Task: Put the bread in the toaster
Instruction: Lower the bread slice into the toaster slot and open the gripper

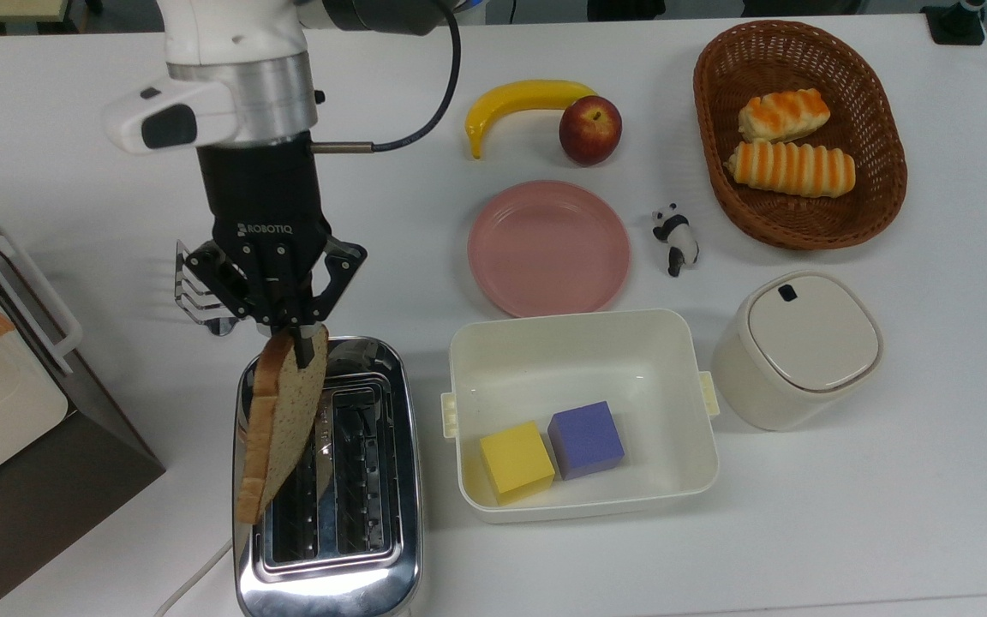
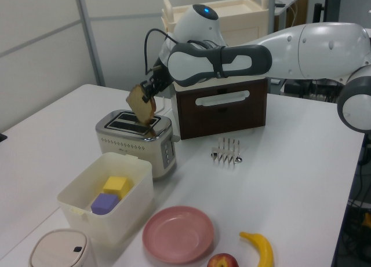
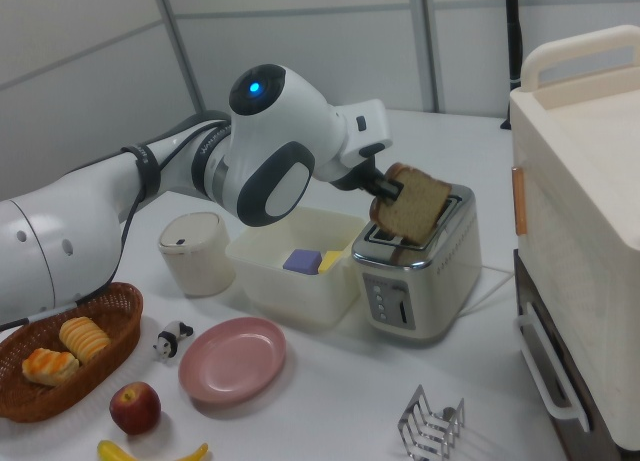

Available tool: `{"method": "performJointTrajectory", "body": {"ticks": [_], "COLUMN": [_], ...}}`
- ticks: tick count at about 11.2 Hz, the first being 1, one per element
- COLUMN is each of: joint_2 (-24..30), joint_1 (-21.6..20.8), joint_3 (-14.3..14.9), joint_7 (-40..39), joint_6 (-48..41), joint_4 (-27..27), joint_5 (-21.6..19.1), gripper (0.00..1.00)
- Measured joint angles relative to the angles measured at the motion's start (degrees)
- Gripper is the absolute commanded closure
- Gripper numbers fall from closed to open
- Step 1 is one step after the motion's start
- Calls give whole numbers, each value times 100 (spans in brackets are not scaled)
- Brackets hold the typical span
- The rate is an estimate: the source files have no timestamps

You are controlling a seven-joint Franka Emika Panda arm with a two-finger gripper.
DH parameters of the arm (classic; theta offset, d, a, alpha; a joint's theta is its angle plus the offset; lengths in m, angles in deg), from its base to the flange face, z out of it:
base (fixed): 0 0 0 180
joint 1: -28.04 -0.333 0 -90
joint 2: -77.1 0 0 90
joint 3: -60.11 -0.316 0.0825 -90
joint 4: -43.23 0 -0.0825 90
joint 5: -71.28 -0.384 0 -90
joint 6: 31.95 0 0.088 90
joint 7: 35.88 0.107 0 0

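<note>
in the top view we see the rack [image 1: 202, 296] half hidden behind the gripper [image 1: 295, 330], and the bread [image 1: 281, 424] covers much of the toaster's [image 1: 326, 480] left slot. the gripper pinches the bread's top edge; the slice hangs tilted below it, over the toaster.

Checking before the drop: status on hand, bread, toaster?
Hand shut on bread by its top edge. Bread hangs tilted above toaster, not yet in a slot. Slots look unobstructed.
</note>
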Motion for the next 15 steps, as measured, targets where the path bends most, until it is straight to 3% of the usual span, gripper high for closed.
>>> {"method": "performJointTrajectory", "body": {"ticks": [3,8,15], "joint_2": [40,94,107], "joint_1": [22,32,65], "joint_3": [0,3,47], "joint_7": [-299,-411,-411], "joint_6": [-677,-927,-1014], "joint_4": [51,72,62], "joint_5": [0,-1,-7], "gripper": [100,62,57]}}
